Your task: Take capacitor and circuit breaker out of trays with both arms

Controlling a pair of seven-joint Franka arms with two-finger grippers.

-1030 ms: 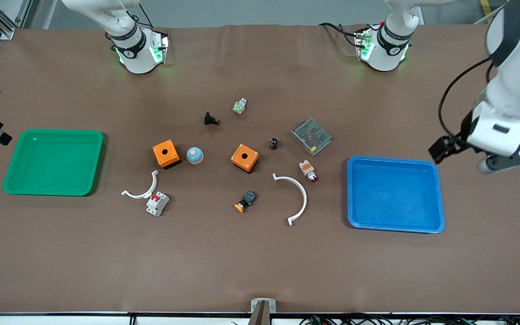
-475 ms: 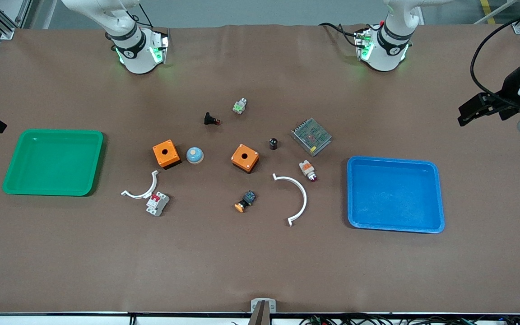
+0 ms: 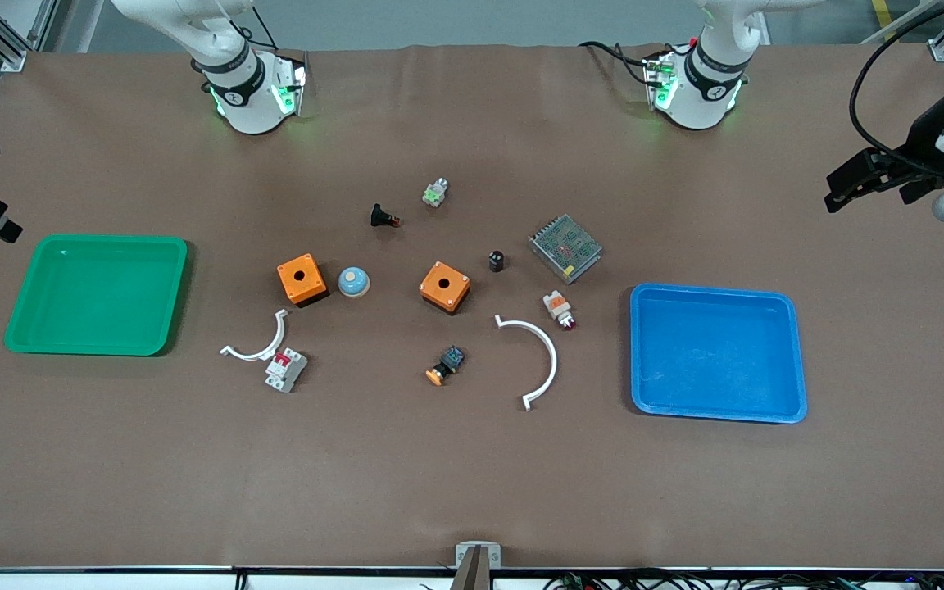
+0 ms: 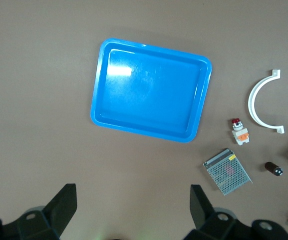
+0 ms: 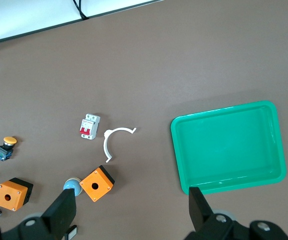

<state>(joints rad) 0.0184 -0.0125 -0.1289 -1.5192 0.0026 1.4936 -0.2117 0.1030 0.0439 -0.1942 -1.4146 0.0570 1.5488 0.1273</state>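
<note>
Already both trays, green and blue, lie bare.
The circuit breaker sits on the table nearer the green tray, close beside a white clip; the capacitor stands beside the mesh box. The left gripper hangs wide open and empty over the table's left-arm end, the right gripper likewise over the green tray's end. Nothing seems left to lift; parking both arms clear looks wisest.
</note>
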